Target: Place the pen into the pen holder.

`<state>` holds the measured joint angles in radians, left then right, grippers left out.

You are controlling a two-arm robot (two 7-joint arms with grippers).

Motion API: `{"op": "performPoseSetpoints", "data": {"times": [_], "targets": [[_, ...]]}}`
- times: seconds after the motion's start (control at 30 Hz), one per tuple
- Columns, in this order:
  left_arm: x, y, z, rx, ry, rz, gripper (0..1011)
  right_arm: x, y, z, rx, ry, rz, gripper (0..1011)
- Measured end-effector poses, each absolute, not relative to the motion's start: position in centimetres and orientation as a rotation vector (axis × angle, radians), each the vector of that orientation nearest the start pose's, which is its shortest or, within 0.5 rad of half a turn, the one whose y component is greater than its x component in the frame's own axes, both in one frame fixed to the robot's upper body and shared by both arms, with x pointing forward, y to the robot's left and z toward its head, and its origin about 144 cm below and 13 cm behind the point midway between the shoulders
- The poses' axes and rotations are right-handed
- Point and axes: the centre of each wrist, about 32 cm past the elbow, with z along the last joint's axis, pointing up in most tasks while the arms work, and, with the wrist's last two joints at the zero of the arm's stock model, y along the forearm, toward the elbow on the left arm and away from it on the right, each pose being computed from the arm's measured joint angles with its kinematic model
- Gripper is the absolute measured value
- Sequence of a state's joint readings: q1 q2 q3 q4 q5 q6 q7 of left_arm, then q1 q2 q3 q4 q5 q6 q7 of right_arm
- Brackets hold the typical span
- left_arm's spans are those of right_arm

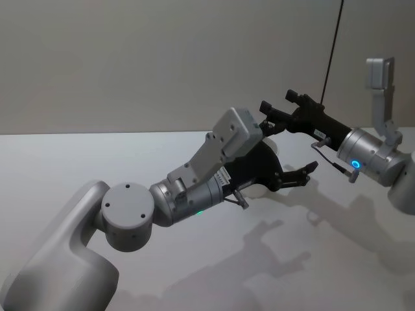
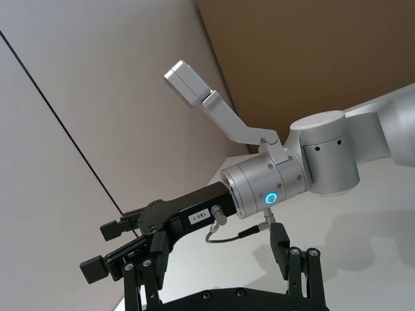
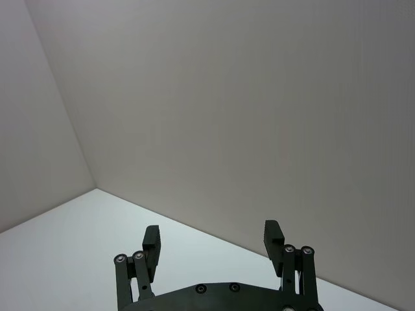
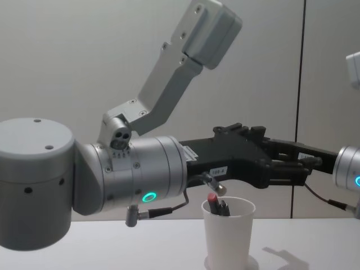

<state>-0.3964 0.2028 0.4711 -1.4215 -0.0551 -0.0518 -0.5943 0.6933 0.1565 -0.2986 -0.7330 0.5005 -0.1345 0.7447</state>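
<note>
The pen holder (image 4: 228,236), a plain white paper cup, stands upright on the white table near the front in the chest view. A pen (image 4: 213,199) with a red top leans inside it, its end just above the rim, with a dark thing beside it. My left gripper (image 1: 295,170) hovers just above the cup, open and empty; the left wrist view shows its fingers (image 2: 280,238) spread. My right gripper (image 3: 213,241) is open with nothing between its fingers. It hangs higher and farther back, pointing toward my left (image 1: 279,103).
The white table (image 1: 97,155) runs back to a plain grey wall. A thin dark seam runs down the wall behind my right arm. Both arms crowd the space over the cup; bare table lies to the left and front right.
</note>
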Motion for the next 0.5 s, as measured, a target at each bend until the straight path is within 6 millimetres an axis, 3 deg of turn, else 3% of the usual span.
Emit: {"op": "performPoseSetpoints", "data": {"times": [0.5], "targets": [[53.93,15.29,121.28,0.116,-0.327,0.556,1003,63.25,-24.78,116.19,0.151,0.126,-0.776,1002]]}}
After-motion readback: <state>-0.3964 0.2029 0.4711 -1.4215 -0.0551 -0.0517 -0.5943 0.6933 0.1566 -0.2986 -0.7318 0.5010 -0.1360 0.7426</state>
